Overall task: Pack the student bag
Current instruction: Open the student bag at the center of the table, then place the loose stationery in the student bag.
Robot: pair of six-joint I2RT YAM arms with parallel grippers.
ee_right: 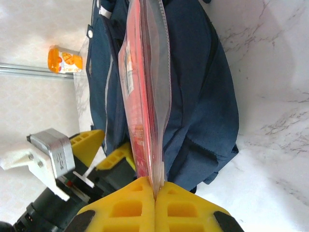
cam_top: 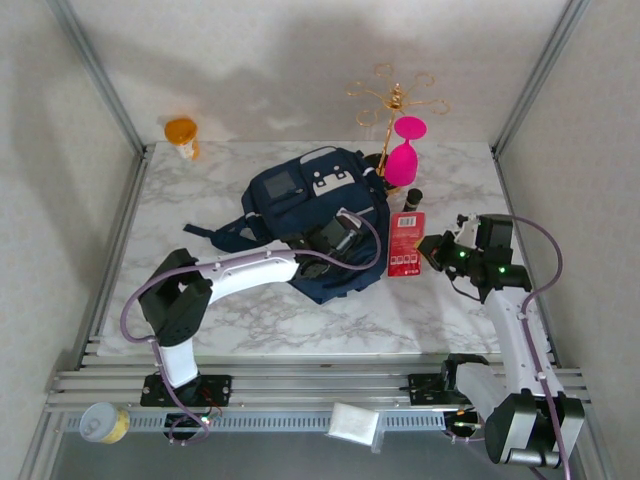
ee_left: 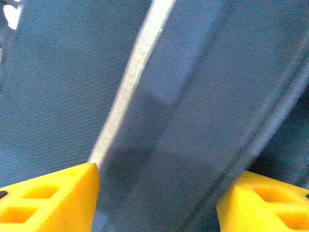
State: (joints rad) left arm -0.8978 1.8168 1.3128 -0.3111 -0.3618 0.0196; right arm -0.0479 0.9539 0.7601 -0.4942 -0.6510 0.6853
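Note:
The navy student bag point(cam_top: 310, 215) lies in the middle of the marble table, its grey patches facing up. My left gripper point(cam_top: 335, 243) sits at the bag's near right side, open. In the left wrist view the yellow fingers point(ee_left: 48, 195) stand wide apart over navy fabric point(ee_left: 207, 96) with a light stripe. My right gripper point(cam_top: 437, 250) is shut on a clear pouch holding a red packet point(cam_top: 405, 245), just right of the bag. In the right wrist view the pouch point(ee_right: 145, 96) stands edge-on from the shut gripper point(ee_right: 155, 189), with the bag point(ee_right: 203, 96) behind it.
A pink wine glass point(cam_top: 405, 150) and a gold wire stand point(cam_top: 390, 100) are behind the bag at the back right, with a small black item point(cam_top: 412, 197) beside them. An orange pill bottle point(cam_top: 182, 135) lies at the back left. Metal frame posts border the table.

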